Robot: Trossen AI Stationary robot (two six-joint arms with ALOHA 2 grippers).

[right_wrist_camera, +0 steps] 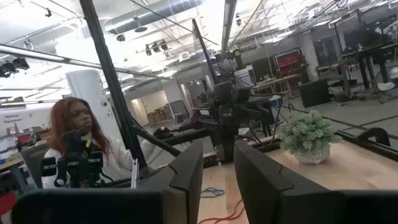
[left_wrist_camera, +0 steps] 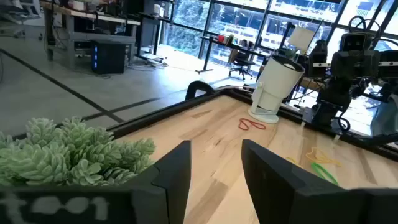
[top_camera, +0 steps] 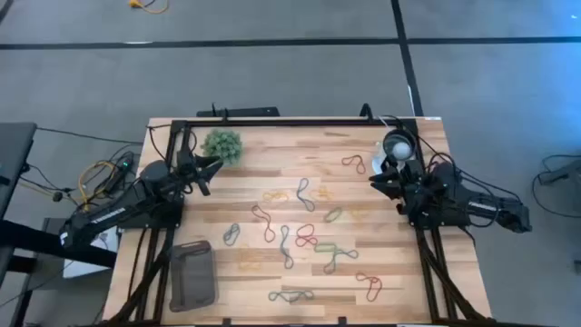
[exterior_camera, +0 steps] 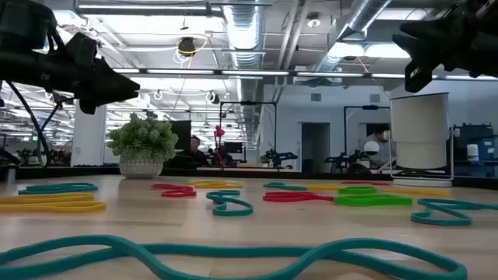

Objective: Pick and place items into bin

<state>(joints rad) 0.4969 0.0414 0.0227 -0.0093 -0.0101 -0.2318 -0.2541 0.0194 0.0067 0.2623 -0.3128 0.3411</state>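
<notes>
Both arms hung high: left gripper (top_camera: 211, 169) and right gripper (top_camera: 375, 181) parted, empty. The rubber bands (top_camera: 300, 229) lay strewn mid-table between them; the bin (top_camera: 192, 274) sat near the left arm's front corner, so left looked nearer.

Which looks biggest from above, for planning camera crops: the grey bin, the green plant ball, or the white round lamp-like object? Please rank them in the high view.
1. grey bin, clearly largest.
2. green plant ball.
3. white round lamp-like object, slightly smaller than the plant, though the difference is small.
</notes>
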